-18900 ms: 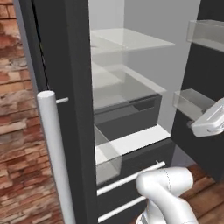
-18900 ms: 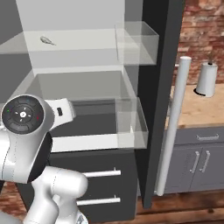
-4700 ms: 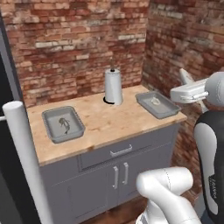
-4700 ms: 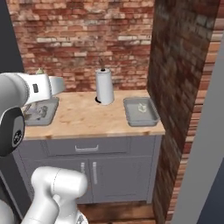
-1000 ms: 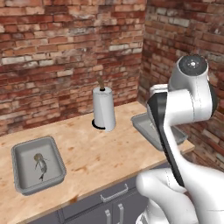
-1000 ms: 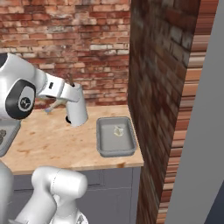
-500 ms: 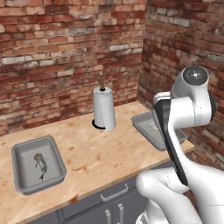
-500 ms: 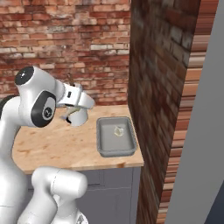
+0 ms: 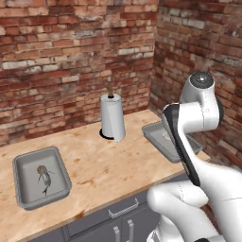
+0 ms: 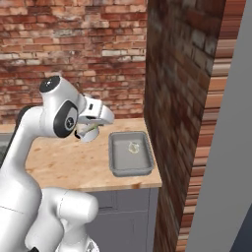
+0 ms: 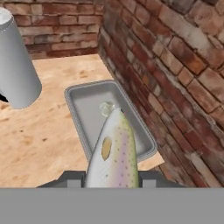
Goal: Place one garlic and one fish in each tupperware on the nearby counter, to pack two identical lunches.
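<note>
I've got the hand [image 10: 88,132] clamped on a fish [image 11: 113,151], held up over the tabletop [image 9: 99,165] just short of the right tupperware [image 11: 78,105]. That tub sits by the brick side wall w/ one garlic [image 11: 106,108] in it. Left tupperware [image 9: 21,163] is well apart on the far side, w/ a garlic [image 9: 41,169] and a fish [image 9: 46,178] inside. Paper-towel roll [image 9: 113,118] stands upright btwn the two tubs, near the back wall.
</note>
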Robot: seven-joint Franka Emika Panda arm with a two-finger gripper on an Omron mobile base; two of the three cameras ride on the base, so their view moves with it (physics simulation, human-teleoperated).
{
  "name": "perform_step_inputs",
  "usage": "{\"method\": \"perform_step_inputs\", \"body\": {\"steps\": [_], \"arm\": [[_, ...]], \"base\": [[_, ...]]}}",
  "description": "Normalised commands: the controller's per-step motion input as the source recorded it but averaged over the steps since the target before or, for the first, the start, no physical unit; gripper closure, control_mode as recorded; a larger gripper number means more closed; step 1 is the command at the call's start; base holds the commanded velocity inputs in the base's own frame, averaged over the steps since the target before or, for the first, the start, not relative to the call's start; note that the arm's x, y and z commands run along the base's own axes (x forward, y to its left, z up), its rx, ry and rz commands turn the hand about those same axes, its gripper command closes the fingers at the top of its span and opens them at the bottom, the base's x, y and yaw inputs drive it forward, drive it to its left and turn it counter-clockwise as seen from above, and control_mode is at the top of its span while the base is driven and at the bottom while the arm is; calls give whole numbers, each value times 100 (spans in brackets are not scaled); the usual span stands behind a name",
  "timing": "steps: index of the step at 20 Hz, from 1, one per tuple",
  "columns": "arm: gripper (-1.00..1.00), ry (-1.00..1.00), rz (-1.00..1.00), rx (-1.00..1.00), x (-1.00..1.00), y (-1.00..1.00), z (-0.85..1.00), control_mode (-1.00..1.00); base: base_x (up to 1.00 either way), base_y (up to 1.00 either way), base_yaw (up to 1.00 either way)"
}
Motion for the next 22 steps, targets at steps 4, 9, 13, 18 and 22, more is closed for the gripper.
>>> {"method": "perform_step_inputs", "body": {"steps": [4, 9, 13, 18, 22], "arm": [[100, 13, 7, -2, 27, -3, -26, -100], [100, 3, 7, 0, 11, -8, -30, -100], [100, 0, 3, 0, 19, -1, -38, -100], [100, 1, 0, 0, 30, 0, -42, -100], [100, 6, 0, 0, 26, -9, -38, -100]], "base": [[0, 0, 0], [0, 0, 0], [0, 0, 0], [0, 0, 0], [0, 0, 0]]}}
